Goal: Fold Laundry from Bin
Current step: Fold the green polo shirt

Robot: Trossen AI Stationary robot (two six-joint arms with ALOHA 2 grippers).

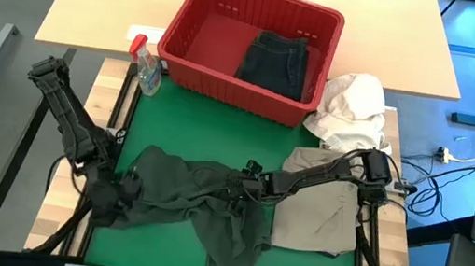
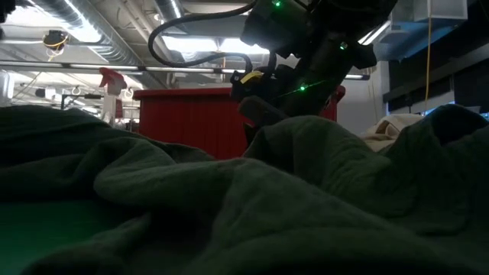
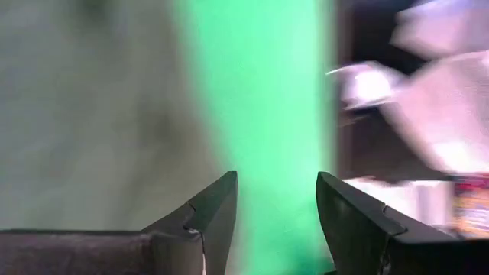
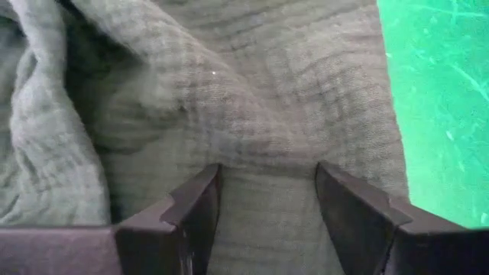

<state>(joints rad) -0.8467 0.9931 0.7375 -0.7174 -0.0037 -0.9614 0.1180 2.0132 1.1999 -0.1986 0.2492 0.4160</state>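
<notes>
High view: I see the dark charcoal garment (image 1: 198, 205) crumpled on the green mat (image 1: 218, 140), the khaki-beige garment (image 1: 315, 215) lying flat beside it. The red bin (image 1: 249, 45) sits at the far edge, another dark garment (image 1: 276, 61) inside. Left gripper (image 1: 122, 193) sits at the charcoal garment's left end; right gripper (image 1: 244, 183) is over its middle.

Low view: folds of the charcoal garment fill my foreground; bin behind.

Left wrist view: left fingers (image 3: 214, 218) apart, nothing between them, mat beyond.

Right wrist view: right fingers (image 4: 195, 210) apart, pressed on the charcoal cloth, a ridge of it between them.
</notes>
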